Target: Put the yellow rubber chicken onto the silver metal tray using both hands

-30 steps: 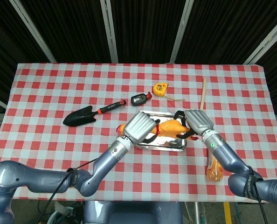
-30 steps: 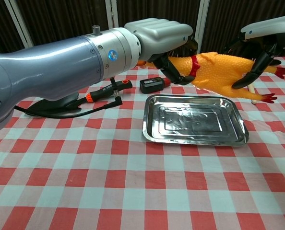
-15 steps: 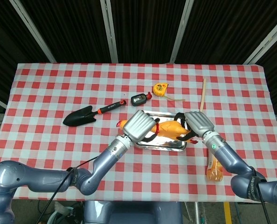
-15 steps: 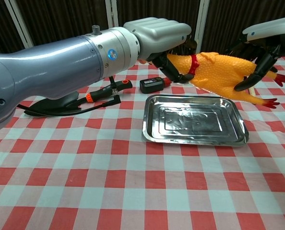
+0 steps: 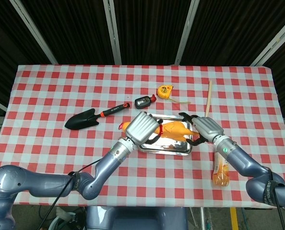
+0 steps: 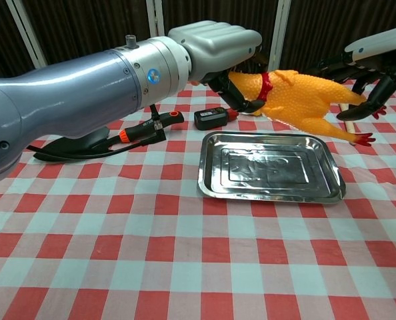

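Observation:
The yellow rubber chicken point(image 5: 173, 130) point(image 6: 298, 100) hangs over the silver metal tray point(image 5: 167, 149) point(image 6: 268, 190), tail end drooping to the right. My left hand point(image 5: 141, 127) point(image 6: 215, 41) grips it at the red-collared neck, hiding part of the head. My right hand point(image 5: 206, 128) point(image 6: 375, 67) is by the tail and feet. Its dark fingers point(image 6: 379, 101) are spread and no longer wrap the body. The tray holds nothing.
A black trowel with a black handle with orange-red trim point(image 5: 92, 116) point(image 6: 98, 143) lies left of the tray. A small black device point(image 5: 142, 101) point(image 6: 213, 118), a yellow tape measure point(image 5: 165, 90) and a wooden stick point(image 5: 208, 98) lie behind it. An orange bottle point(image 5: 220, 172) lies at the front right.
My right hand has slid right and its fingers have come off the chicken's rear. The chicken's tail has dropped toward the tray while my left hand keeps the neck.

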